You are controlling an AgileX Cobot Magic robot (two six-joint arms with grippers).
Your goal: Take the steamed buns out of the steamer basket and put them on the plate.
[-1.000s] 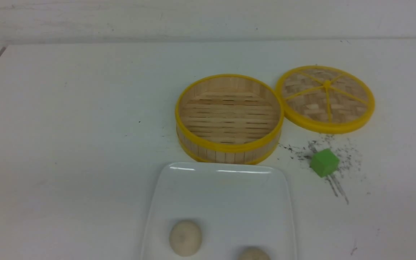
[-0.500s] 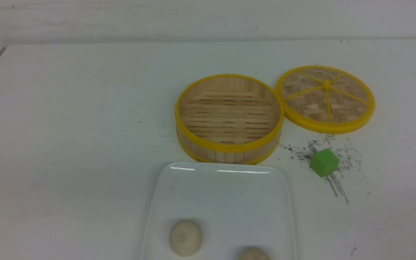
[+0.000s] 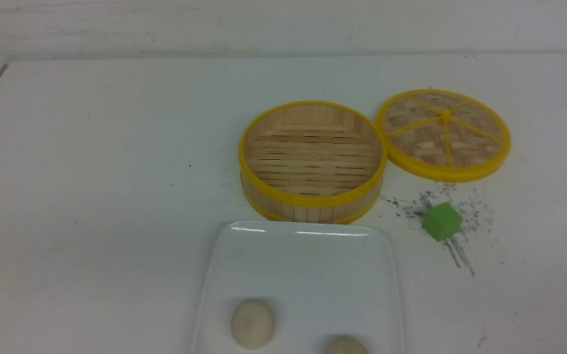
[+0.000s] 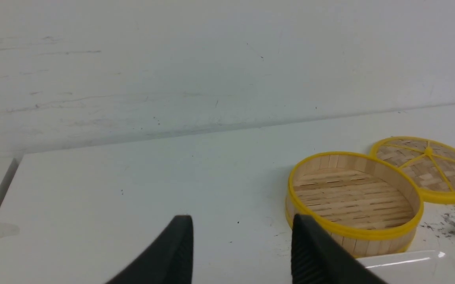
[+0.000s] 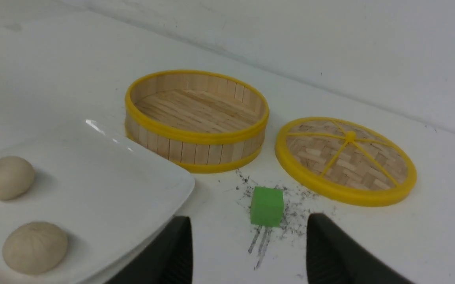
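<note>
Two steamed buns (image 3: 253, 324) down on the white plate (image 3: 308, 255), apart from each other; steamer basket (image 3: 313, 199) bare, just behind it. Left hand (image 4: 242, 227) and right hand (image 5: 248, 230) both spread wide, holding nothing. Looks finished, judging by that; nothing left to carry across.

lid (image 3: 444, 133): flat on table (image 3: 91, 196) | green cube (image 3: 441, 221): on dark scuffs (image 3: 403, 204), near lid

The white surface (image 3: 91, 196) carries a bamboo steamer basket (image 3: 308, 209), with its woven lid (image 3: 444, 133) lying flat just beside it. A green cube (image 3: 441, 221) sits among dark scuff marks (image 3: 460, 255). A white plate (image 3: 303, 265) lies nearest me.
</note>
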